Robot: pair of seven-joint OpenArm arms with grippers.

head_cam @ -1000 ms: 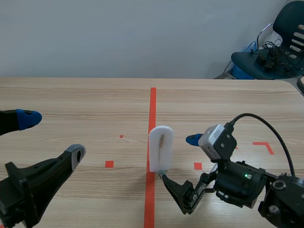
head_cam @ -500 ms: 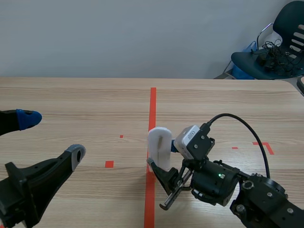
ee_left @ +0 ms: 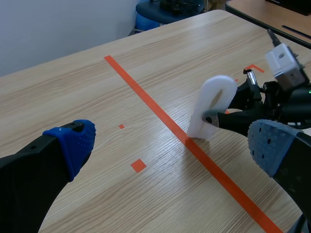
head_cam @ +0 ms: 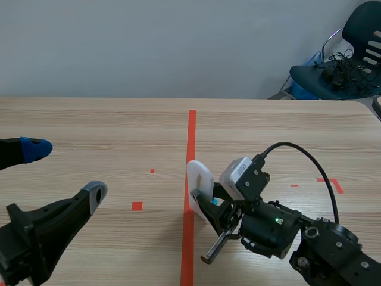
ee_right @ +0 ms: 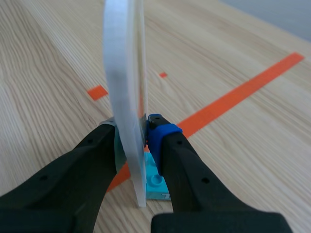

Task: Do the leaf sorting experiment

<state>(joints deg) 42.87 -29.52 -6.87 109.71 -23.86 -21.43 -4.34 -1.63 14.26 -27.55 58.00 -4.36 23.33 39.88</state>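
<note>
Slab, white and round-topped with a thin brown leaf on its face, stood on edge on the table, leaning a little. Its foot was at the orange-red tape line that ran down the middle. From the left wrist view the slab rose just beside that line, and from the right wrist view it showed edge-on.

The right gripper was clamped on the slab low down, one finger pressed to each face. Seen from its own wrist, the right gripper had its blue pad flat against one side. A small turquoise block sat against the slab's foot under that finger.

The left gripper hung well apart from the slab, near the table's left side, its fingers spread wide and holding nothing. In its own wrist view the left gripper framed the slab and the right gripper ahead of it.

A dark chair with cables on its seat stood beyond the table's far right corner.
</note>
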